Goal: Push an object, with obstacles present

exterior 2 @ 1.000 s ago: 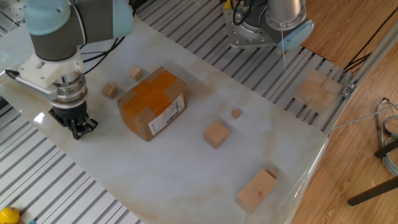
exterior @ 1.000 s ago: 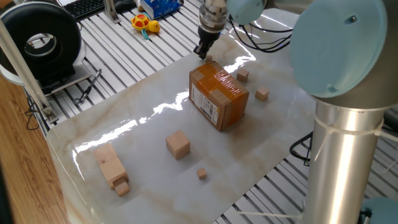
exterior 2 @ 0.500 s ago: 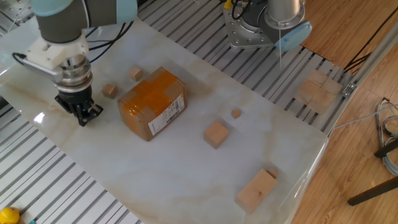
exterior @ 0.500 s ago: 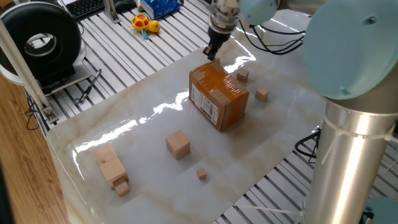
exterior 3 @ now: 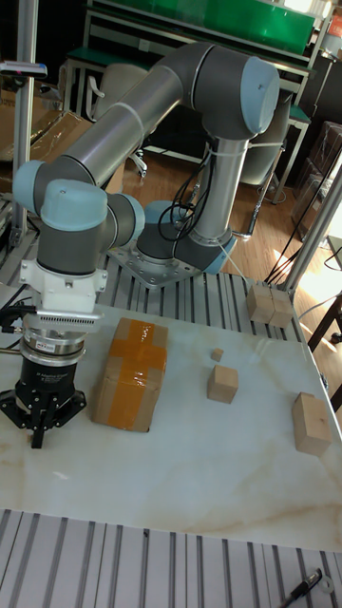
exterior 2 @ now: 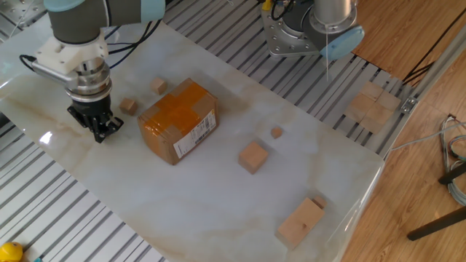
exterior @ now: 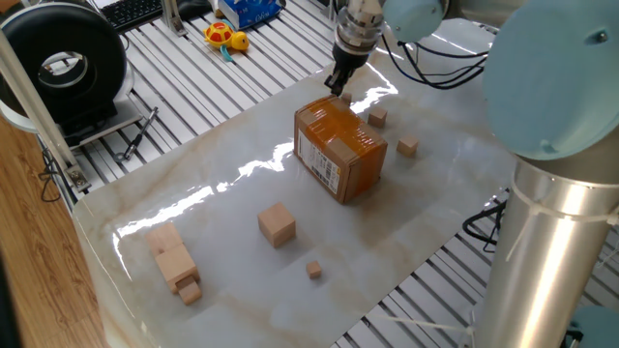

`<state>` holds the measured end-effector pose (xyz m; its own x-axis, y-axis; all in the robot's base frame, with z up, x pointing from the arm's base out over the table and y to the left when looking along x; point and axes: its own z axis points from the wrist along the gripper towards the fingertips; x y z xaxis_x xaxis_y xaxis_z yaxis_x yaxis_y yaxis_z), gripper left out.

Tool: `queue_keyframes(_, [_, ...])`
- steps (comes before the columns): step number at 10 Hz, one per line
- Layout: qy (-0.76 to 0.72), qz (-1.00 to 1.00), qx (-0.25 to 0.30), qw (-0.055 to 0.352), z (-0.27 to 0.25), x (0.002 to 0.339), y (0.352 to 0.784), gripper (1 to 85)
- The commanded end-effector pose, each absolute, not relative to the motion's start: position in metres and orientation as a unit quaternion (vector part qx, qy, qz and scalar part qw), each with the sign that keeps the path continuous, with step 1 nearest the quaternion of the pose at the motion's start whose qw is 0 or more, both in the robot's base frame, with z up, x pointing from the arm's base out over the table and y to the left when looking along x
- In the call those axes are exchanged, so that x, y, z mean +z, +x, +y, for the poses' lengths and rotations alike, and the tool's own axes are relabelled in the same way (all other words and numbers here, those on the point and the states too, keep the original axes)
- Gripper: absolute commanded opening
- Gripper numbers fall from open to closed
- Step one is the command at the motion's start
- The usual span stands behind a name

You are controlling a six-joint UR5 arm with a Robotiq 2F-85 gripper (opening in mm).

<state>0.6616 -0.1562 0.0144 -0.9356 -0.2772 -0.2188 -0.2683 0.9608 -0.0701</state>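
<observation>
The object, a tiny light-wood cube (exterior: 377,116) (exterior 2: 129,106), lies on the marble tabletop just beyond the brown taped cardboard box (exterior: 339,150) (exterior 2: 178,120) (exterior 3: 131,375). My gripper (exterior: 336,89) (exterior 2: 99,136) (exterior 3: 38,439) is shut with nothing in it. It points down at the table, a short way from the tiny cube and beside the box's end. A second small cube (exterior: 408,146) (exterior 2: 159,86) lies close by. The tall fixed view hides both small cubes behind my arm.
A mid-sized wood cube (exterior: 277,224) (exterior 2: 253,156) (exterior 3: 223,383) and another tiny cube (exterior: 314,270) (exterior 2: 277,132) (exterior 3: 217,354) sit mid-table. Long stacked wood blocks (exterior: 173,257) (exterior 2: 301,222) (exterior 3: 312,423) lie near a corner. More wood blocks (exterior 2: 371,105) rest off the slab.
My gripper, still shut, has moved along the table's edge towards the tiny cube and the box's end. Only a small cube right at my fingertips has moved.
</observation>
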Motion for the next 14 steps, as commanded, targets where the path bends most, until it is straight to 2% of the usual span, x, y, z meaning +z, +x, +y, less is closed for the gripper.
queue_keyframes(1, [-0.139, 0.983, -0.016, 0.119, -0.149, 0.017, 0.677, 1.3])
queue_keyframes(4, [-0.139, 0.983, -0.016, 0.118, -0.153, 0.015, 0.673, 1.3])
queue_keyframes(14, [-0.134, 0.984, 0.004, 0.12, -0.169, 0.002, 0.618, 1.3])
